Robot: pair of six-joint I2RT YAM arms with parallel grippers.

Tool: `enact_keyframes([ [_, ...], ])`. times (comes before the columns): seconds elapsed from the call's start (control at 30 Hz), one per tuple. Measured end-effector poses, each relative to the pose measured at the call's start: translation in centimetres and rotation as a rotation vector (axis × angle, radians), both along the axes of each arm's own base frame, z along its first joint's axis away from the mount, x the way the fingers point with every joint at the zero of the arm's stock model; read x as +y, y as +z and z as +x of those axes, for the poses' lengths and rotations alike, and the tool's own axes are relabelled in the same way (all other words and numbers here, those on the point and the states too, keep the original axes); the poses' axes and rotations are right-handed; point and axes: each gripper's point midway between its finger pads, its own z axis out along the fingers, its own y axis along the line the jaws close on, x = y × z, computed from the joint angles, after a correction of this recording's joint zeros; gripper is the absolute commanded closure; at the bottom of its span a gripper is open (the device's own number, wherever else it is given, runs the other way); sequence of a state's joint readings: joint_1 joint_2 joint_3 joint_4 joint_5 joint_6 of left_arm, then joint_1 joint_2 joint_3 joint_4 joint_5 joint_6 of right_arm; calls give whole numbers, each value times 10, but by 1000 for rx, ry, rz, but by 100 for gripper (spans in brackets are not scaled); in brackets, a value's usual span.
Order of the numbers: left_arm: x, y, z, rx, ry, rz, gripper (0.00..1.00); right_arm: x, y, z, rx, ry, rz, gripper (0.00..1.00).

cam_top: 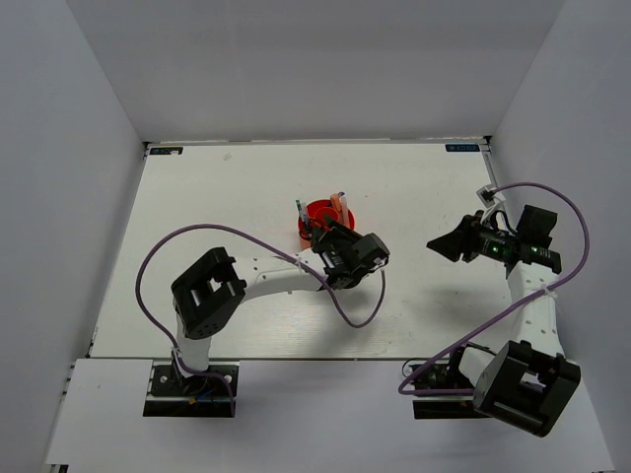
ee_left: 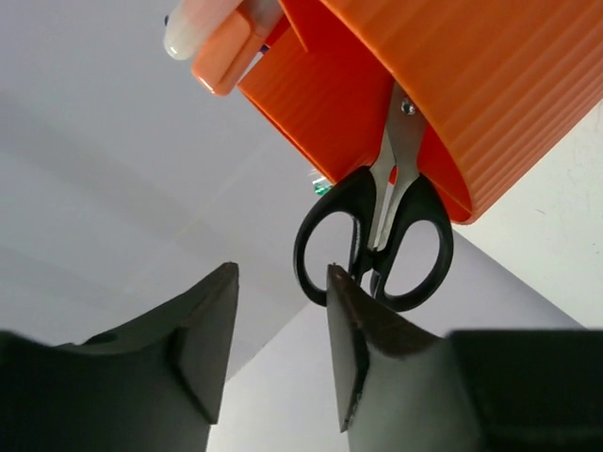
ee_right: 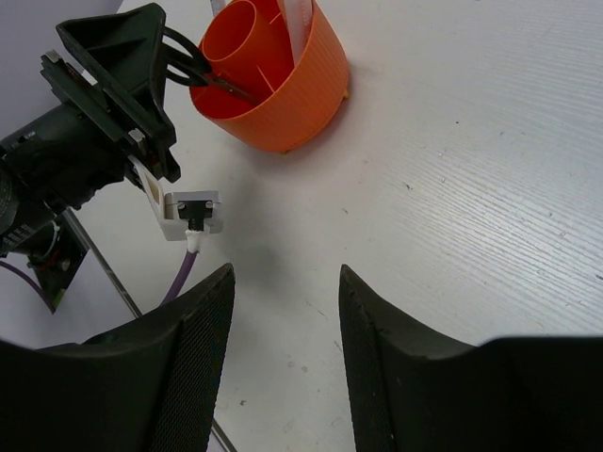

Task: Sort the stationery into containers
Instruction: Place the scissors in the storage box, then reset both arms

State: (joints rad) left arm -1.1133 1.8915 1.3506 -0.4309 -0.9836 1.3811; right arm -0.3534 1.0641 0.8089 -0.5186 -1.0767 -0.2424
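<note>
The red-orange tub (cam_top: 317, 214) stands mid-table and also shows in the left wrist view (ee_left: 452, 85) and the right wrist view (ee_right: 283, 104). The black-handled scissors (ee_left: 373, 241) stand blades-down in it, with the handles sticking out over the rim. A white marker with an orange cap (ee_left: 219, 42) also sticks out of the tub. My left gripper (ee_left: 283, 287) is open just beside the scissors handles; one fingertip (ee_left: 337, 282) is at the left loop, and nothing is between the jaws. My right gripper (ee_right: 283, 282) is open and empty over bare table, to the right of the tub.
The left arm's wrist and purple cable (ee_right: 179, 278) lie close to the tub on its near side. The white table (cam_top: 217, 197) has grey walls behind it and on both sides.
</note>
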Motion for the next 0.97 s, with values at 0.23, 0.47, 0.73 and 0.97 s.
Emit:
enact_keyframes([
  [0.23, -19, 18, -5, -78, -23, -58, 0, -1, -1, -1, 3, -7, 1, 47],
  [0.47, -25, 71, -24, -206, 36, -387, 0, -6, -1, 0, 18, -44, -6, 10],
  [0.73, 51, 118, -91, -5, 229, -1097, 0, -26, -14, 10, 98, -185, -61, 10],
  [0.97, 159, 55, -124, 152, 532, -1493, 0, -55, -26, 22, 185, -435, -105, 10],
])
